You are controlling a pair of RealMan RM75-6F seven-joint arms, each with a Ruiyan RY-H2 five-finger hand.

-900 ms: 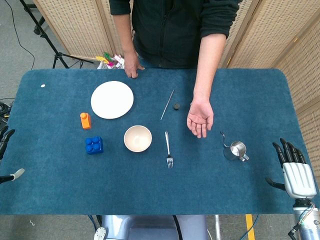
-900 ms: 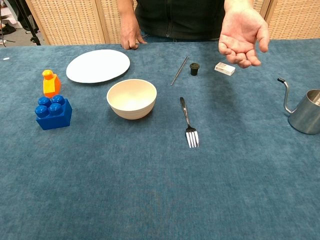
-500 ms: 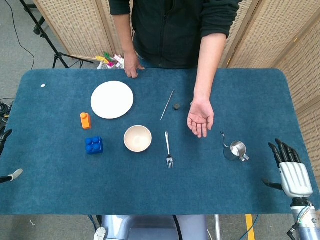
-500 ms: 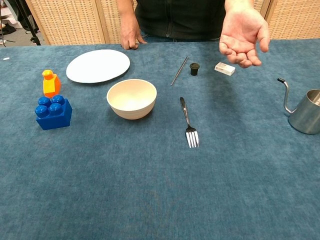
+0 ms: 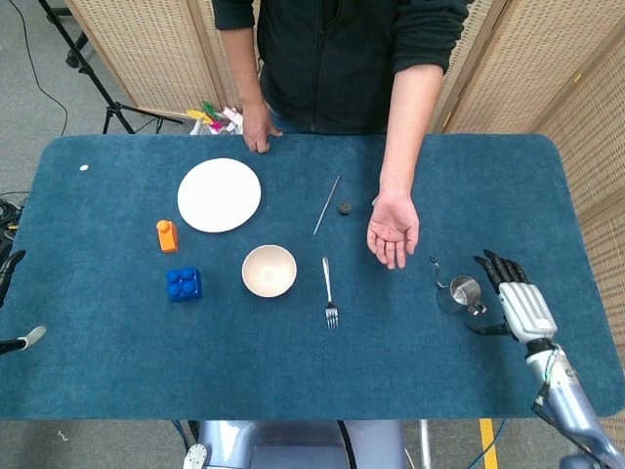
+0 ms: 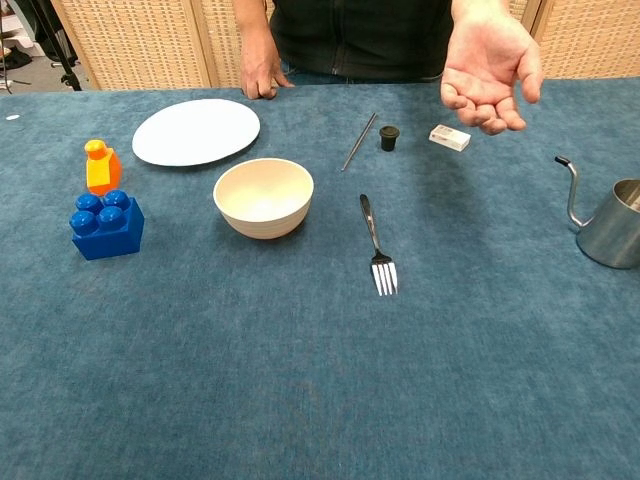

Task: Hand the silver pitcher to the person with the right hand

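The silver pitcher (image 5: 463, 293) stands upright on the blue table, its thin spout curving up to the left; the chest view cuts it off at the right edge, pitcher (image 6: 612, 222). My right hand (image 5: 515, 299) is open just right of it, fingers spread, close to the handle and apart from it. The person's open palm (image 5: 393, 230) waits face up, up and left of the pitcher, palm (image 6: 485, 70). At the far left edge, only the tips of my left hand (image 5: 12, 308) show.
A cream bowl (image 5: 269, 271), white plate (image 5: 219, 194), blue brick (image 5: 184, 283) and orange block (image 5: 167, 235) lie left of centre, a fork just right of it. A thin rod (image 5: 326, 204), a black cap (image 5: 344, 207) and a small white eraser (image 6: 449, 137) sit near the person.
My right hand has moved left and down from the table's right edge to beside the pitcher. The pitcher and the person's palm have stayed put.
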